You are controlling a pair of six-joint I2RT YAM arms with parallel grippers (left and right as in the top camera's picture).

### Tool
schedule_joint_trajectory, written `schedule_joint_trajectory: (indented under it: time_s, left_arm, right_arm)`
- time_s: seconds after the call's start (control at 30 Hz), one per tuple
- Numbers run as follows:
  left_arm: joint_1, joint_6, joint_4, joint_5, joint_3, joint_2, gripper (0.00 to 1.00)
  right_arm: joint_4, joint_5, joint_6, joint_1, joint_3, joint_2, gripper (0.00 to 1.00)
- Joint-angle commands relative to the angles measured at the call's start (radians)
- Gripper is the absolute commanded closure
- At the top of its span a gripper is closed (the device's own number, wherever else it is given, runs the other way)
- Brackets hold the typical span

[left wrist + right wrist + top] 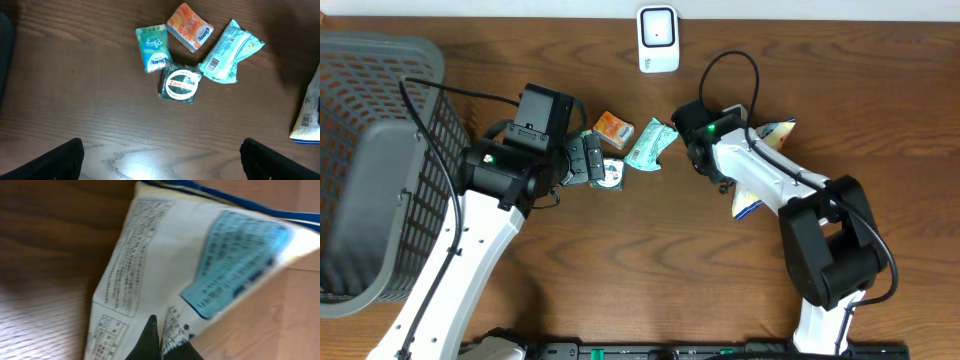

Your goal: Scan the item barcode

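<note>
1. The right jaws are pinched fully shut on the lower edge of the white bag (pixel 165 265); in the right wrist view the dark fingertips (pixel 150 335) meet on the film, while the printed panel and blue label spread above them; an edge hold like this probably leaves the flat faces uncovered for reading.
2. No barcode can be made out on that face; the print is too blurred to tell.
3. In the overhead view the white bag (pixel 775 131) sits at about 3 o'clock from the middle of the table (pixel 620 260), showing on both sides of the right arm (pixel 760 175); whether it is lifted or resting cannot be told.
4. The left jaws stand as wide as they go and hold nothing; they hang over the small goods, seemingly waiting in reserve.
5. Below them lie a green tissue pack (pixel 151 48), an orange tissue pack (pixel 189 27), a square dark-green packet and a teal packet (pixel 227 52); the square one touches the green tissue pack and the teal packet.
6. The scanner (pixel 658 40) stands at 12 o'clock on the table's far edge, well apart from the bag and at about 10 o'clock from it; the bag most likely has to be carried there and turned code-first.
7. A grey basket (pixel 380 60) waits at 9 o'clock, perhaps for scanned goods.
</note>
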Motion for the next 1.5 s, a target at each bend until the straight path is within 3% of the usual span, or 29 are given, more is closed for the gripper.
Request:
schedule_joint_trajectory:
  time_s: [0.0, 0.07, 0.2, 0.47, 0.83, 1.0, 1.2, 1.47]
  left_arm:
    - [0.001, 0.006, -0.002, -0.012, 0.015, -0.003, 0.02]
    - [0.001, 0.006, -0.002, -0.012, 0.015, -0.003, 0.02]
    - [0.001, 0.006, -0.002, -0.012, 0.015, -0.003, 0.02]
    - [0.001, 0.006, -0.002, -0.012, 0.015, -0.003, 0.02]
    - [0.001, 0.006, -0.002, -0.012, 0.015, -0.003, 0.02]
    - [0.001, 0.006, -0.002, -0.012, 0.015, -0.003, 0.02]
    - [0.001, 0.006, -0.002, -0.012, 0.015, -0.003, 0.02]
    - [0.001, 0.005, -0.002, -0.012, 0.015, -0.003, 0.02]
  right_arm:
    - [0.016, -0.082, -0.006, 0.033, 0.005, 0.016, 0.88]
    - [0.026, -0.083, -0.006, 0.058, 0.022, 0.016, 0.67]
    - [0.033, -0.106, -0.006, 0.1, 0.068, 0.016, 0.38]
    - [0.095, -0.382, 0.01, 0.129, 0.159, 0.016, 0.2]
    - [-0.053, -0.454, 0.02, -0.038, 0.262, 0.015, 0.12]
    - [-0.066, -0.651, -0.002, -0.147, 0.24, 0.016, 0.12]
    - [0.033, -0.832, -0.01, -0.21, 0.143, 0.016, 0.13]
    - [0.236, -0.848, 0.003, -0.198, -0.034, 0.016, 0.22]
